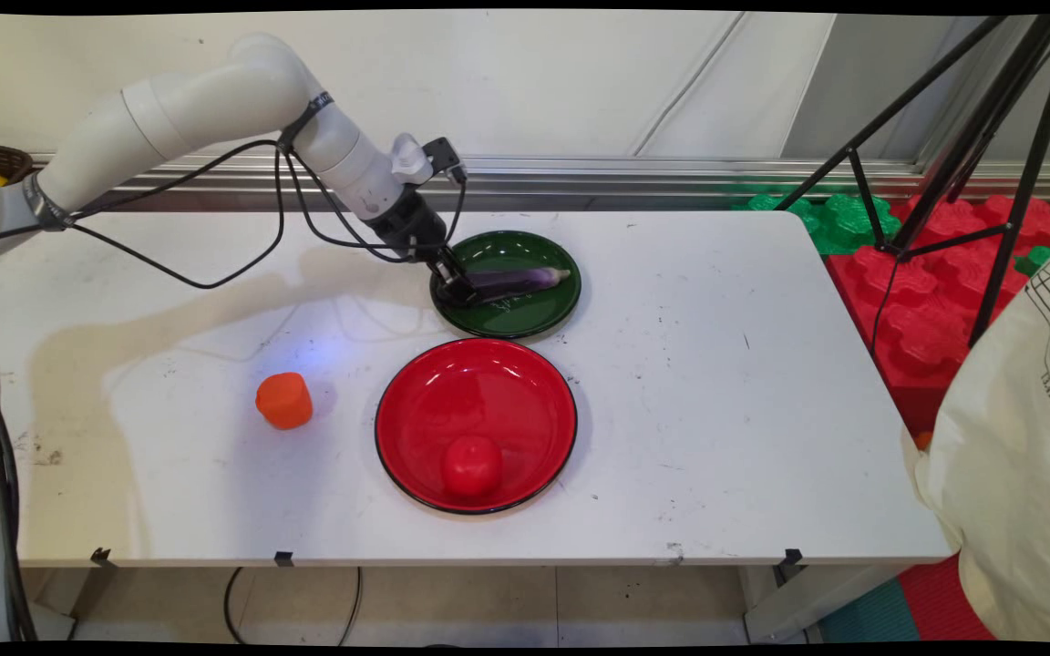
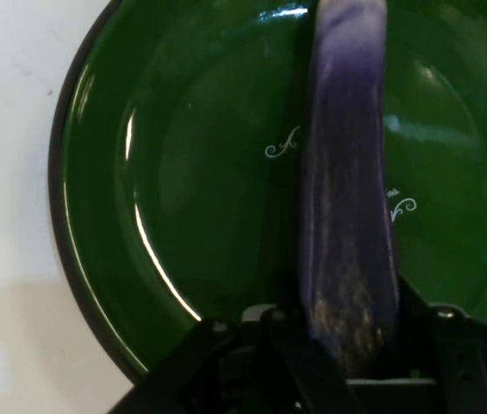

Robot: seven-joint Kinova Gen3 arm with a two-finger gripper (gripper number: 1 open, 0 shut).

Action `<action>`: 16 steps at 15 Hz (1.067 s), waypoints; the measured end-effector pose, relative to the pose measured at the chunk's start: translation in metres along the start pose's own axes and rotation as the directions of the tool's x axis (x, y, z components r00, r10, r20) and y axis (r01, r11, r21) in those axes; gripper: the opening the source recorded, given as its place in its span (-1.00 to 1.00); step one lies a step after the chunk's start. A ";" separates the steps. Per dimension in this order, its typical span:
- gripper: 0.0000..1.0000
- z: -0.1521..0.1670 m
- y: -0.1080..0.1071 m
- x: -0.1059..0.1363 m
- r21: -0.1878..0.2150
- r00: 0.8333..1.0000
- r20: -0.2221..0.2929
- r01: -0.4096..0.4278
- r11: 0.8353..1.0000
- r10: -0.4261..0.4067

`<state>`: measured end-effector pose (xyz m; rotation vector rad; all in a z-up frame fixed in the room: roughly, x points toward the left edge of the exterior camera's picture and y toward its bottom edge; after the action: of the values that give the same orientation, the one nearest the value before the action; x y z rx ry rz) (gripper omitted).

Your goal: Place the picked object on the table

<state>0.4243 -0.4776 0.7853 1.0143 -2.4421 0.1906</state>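
A long purple eggplant [image 1: 520,279] lies across the dark green plate [image 1: 525,317] at the table's back middle. My gripper [image 1: 457,290] reaches down to the plate's left side and is shut on the eggplant's left end. In the hand view the eggplant [image 2: 346,198] runs straight up from between the black fingers [image 2: 288,345] over the green plate [image 2: 200,216], and my gripper [image 2: 349,323] hugs it on both sides. The eggplant rests on or just above the plate's floor; I cannot tell which.
A red plate [image 1: 479,392] with a red round fruit [image 1: 471,466] in it sits in front of the green one. An orange round-cornered block [image 1: 284,401] stands to the left. A black tripod [image 1: 962,155], red foam blocks [image 1: 908,310] and a white bag [image 1: 1017,437] are at the right.
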 end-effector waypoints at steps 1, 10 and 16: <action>-1.00 0.001 0.000 0.000 -0.001 1.000 0.001 0.000 1.000 0.000; -1.00 -0.004 -0.003 0.001 -0.002 1.000 0.000 0.000 1.000 0.000; -1.00 -0.032 0.003 0.000 0.010 1.000 -0.024 -0.008 1.000 0.008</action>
<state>0.4347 -0.4660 0.8135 1.0013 -2.4260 0.2158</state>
